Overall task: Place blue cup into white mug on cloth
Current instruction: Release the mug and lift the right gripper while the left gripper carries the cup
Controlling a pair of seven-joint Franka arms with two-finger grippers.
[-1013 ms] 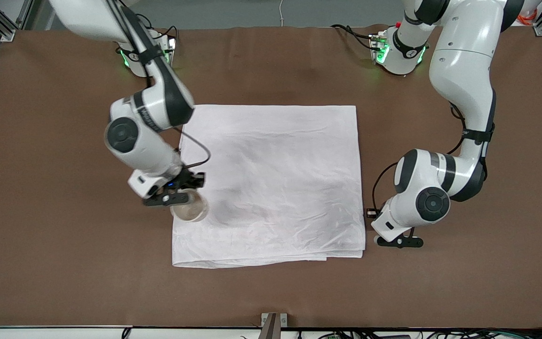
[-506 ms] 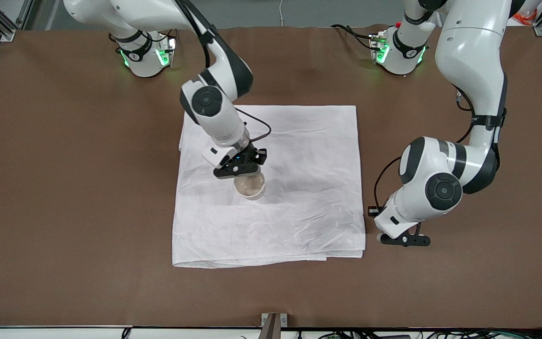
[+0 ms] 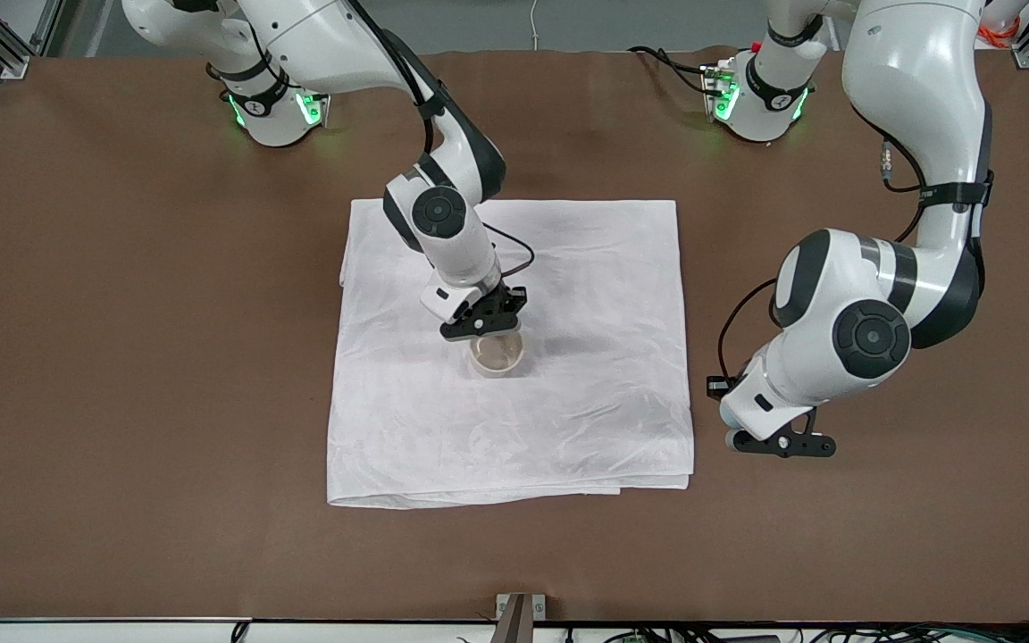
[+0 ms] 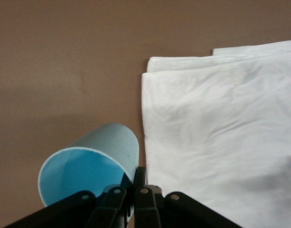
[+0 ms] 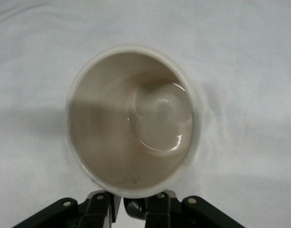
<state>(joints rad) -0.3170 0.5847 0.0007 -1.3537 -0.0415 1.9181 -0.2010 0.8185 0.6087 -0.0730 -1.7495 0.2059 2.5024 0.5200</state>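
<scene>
Mug (image 3: 497, 354) now mid-cloth (image 3: 568, 268), cream inside.

White mug (image 5: 134, 121) handle — hidden under right hand (image 5: 135, 205); blue cup (image 4: 90, 167) base — out of sight.

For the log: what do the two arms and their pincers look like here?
Both arms have glossy white shells with black joint bands and round dark grey joint caps. A thin black cable loops along each forearm. The bases glow green. The right pincer and left pincer are black, with flat bolted finger mounts seen in the wrist views.
</scene>
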